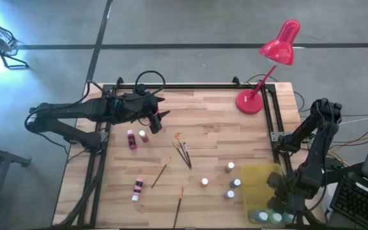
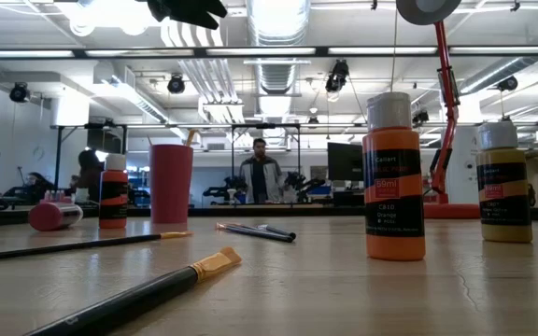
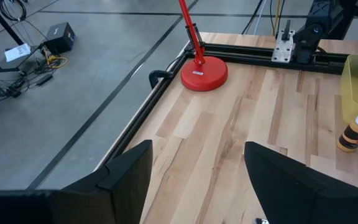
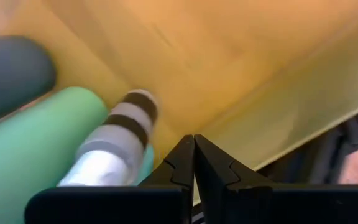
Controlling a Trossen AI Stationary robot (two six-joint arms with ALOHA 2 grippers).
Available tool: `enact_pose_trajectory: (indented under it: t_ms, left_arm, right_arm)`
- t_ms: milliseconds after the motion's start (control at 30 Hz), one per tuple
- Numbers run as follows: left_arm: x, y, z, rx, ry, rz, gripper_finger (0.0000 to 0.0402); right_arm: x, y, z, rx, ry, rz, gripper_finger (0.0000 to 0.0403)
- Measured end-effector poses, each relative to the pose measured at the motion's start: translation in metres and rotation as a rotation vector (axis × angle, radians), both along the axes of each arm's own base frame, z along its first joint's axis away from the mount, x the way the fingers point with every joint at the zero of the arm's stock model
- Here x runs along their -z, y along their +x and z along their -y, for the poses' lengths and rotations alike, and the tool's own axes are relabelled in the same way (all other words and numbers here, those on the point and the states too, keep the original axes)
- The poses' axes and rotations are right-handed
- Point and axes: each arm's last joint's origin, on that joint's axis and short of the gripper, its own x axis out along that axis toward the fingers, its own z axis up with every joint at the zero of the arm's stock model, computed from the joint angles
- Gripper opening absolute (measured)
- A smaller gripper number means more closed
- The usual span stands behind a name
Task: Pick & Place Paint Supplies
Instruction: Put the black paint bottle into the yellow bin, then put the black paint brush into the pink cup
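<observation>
Black and wide apart, the fingers of the left gripper (image 1: pixel 163 115) stand open over the far left part of the butcher-block table (image 1: pixel 209 128), holding nothing; in the left wrist view its two dark fingers (image 3: pixel 129 171) frame bare wood, with the round base of the red desk lamp (image 3: pixel 204 73) beyond them at the table's far left corner in that view. Just near of this gripper two small paint bottles (image 1: pixel 137 138) sit side by side, one pink and lying down, one white-capped and upright. Toward the middle of the table a loose cluster of thin paintbrushes (image 1: pixel 184 152) lies fanned out, another brush (image 1: pixel 161 172) lies to their near left, and one more (image 1: pixel 178 206) reaches the near edge. A pink bottle (image 1: pixel 137 188) lies on its side at the near left. White-capped bottles (image 1: pixel 230 167) stand scattered right of centre, just beside the yellow tray (image 1: pixel 255 185) at the near right corner. The right gripper (image 1: pixel 280 191) hangs over that tray with its fingers pressed together and empty; in the right wrist view the closed tips (image 4: pixel 194 163) point at the tray's yellow floor, close to a green bottle (image 4: pixel 36 140) and a striped grey bottle (image 4: pixel 120 146) lying inside it. In the low view an orange bottle (image 2: pixel 393 177) stands nearest, and a person (image 2: pixel 261 173) stands far off in the room.
</observation>
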Motion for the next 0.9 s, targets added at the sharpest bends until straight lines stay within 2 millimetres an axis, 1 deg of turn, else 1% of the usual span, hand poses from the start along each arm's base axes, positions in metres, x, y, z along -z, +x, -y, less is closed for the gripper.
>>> enact_pose_trajectory:
  t_ms: [267,333,600,767,900]
  left_arm:
    - [0.000,0.000,0.000,0.000,0.000,0.000,0.0259]
    - [0.000,0.000,0.000,0.000,0.001,0.000,0.0259]
    - [0.000,0.000,0.000,0.001,0.003,-0.001,0.0259]
    - [0.000,0.000,0.000,0.007,0.015,-0.008,0.0259]
    - [0.000,0.000,0.000,0.007,0.015,-0.008,0.0259]
  right_arm:
    - [-0.005,-0.005,0.014,0.008,-0.082,-0.024,0.0008]
    - [-0.008,-0.005,0.018,0.006,-0.100,-0.006,0.0008]
    - [-0.029,0.003,0.039,0.017,-0.140,0.165,0.0008]
    - [-0.049,0.015,0.052,-0.025,-0.201,0.304,0.0008]
    - [-0.070,0.028,0.064,-0.062,-0.285,0.472,0.0008]
